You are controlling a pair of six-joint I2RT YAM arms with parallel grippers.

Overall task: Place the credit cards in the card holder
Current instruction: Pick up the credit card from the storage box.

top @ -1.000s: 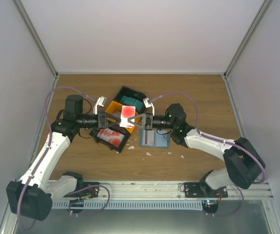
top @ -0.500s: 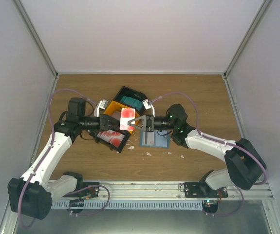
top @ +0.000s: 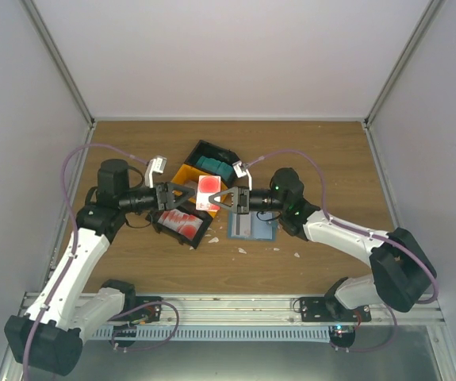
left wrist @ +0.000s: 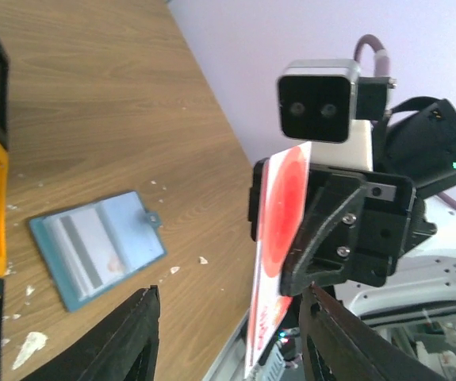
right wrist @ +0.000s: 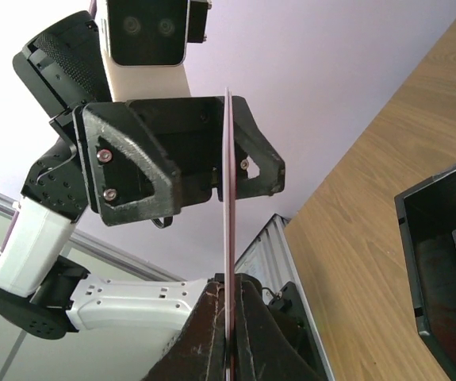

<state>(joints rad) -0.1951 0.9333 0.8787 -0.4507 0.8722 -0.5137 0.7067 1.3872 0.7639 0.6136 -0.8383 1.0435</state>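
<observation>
A white credit card with red marks (top: 208, 192) is held flat in the air above the bin, and my right gripper (top: 217, 198) is shut on it. In the right wrist view the card (right wrist: 228, 198) is edge-on, pinched between the right fingertips (right wrist: 212, 333). My left gripper (top: 182, 197) faces it from the left, open and not touching the card (left wrist: 279, 230); its fingers (left wrist: 128, 337) stand apart on both sides. The slate-blue card holder (top: 252, 226) lies open and flat on the table below the right gripper, and the left wrist view shows it too (left wrist: 97, 248). More red-marked cards (top: 184, 223) and teal cards (top: 215, 167) lie in the bin.
The black-and-orange three-compartment bin (top: 186, 175) sits under both grippers, left of the card holder. Small white scraps (top: 242, 250) lie on the wooden table in front of the holder. White walls close off the table at the back and sides.
My left gripper has opened, let go of the card and drawn back a little to the left. The right gripper keeps its hold on the card in the same spot.
</observation>
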